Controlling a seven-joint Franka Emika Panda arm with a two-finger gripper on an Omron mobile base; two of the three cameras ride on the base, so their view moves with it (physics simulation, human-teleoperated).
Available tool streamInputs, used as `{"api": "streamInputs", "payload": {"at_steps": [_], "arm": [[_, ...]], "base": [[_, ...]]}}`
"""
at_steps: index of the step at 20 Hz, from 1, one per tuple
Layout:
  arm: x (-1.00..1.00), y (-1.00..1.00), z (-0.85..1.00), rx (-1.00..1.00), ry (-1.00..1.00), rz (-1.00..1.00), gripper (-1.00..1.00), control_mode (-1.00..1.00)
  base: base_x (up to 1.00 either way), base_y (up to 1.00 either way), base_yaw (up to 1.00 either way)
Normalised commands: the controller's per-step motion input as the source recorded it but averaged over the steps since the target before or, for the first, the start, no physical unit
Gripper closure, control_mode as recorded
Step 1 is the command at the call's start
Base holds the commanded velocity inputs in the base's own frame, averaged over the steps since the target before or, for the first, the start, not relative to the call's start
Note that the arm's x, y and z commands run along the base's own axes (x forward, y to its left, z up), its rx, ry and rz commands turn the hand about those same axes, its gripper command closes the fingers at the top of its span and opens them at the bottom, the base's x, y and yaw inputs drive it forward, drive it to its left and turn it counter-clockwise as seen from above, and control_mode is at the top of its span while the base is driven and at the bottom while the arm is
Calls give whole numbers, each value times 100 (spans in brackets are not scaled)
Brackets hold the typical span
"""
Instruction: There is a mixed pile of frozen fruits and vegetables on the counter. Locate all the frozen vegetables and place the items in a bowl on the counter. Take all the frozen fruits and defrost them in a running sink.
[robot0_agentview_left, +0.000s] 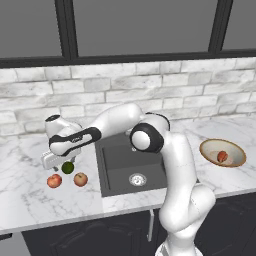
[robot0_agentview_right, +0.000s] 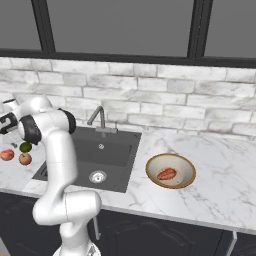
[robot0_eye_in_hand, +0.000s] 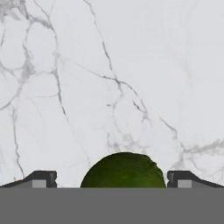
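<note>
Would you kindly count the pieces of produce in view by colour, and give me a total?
Reddish apples on the counter: 2, one redder and one tanner
Dark green ball below the open hand: 1
Red-orange piece in the bowl: 1
Total: 4

White brick wall, dark-framed window
</note>
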Motion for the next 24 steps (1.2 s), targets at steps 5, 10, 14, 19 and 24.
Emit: {"api": "streamInputs", "payload": {"at_steps": [5, 10, 14, 19, 24], "arm": [[-19, -4, -20, 0, 1, -10, -100, -100], [-13, -7, -18, 0, 0, -7, -100, -100], [-19, -5, -18, 0, 0, -8, -100, -100], [-15, -1, -16, 0, 0, -8, -100, -100], [-5, 0, -13, 0, 0, -6, 100, -100]], "base": [[0, 0, 0], [0, 0, 0], [0, 0, 0], [0, 0, 0], [0, 0, 0]]}}
